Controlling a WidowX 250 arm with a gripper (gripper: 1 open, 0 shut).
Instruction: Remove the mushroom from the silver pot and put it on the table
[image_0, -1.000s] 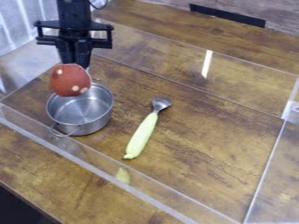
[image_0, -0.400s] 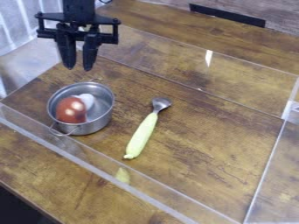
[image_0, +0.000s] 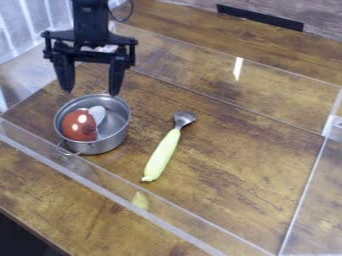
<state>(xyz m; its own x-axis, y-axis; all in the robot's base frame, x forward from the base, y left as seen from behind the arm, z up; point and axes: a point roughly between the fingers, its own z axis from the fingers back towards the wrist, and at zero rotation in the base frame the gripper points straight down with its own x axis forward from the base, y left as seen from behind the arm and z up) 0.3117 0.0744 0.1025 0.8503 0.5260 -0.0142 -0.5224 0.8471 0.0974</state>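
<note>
Red-brown mushroom (image_0: 83, 124) is seen lying inside the pot (image_0: 92, 123); claw (image_0: 90, 72) is spread wide and empty just above the pot, likely positioned for a grasp.

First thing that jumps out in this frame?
The red-brown mushroom lying inside the silver pot at left. Right above it hangs the black gripper, jaws spread wide and empty. To the pot's right, a metal spoon with a long yellow-green corn-like handle lies on the wooden table.
</note>
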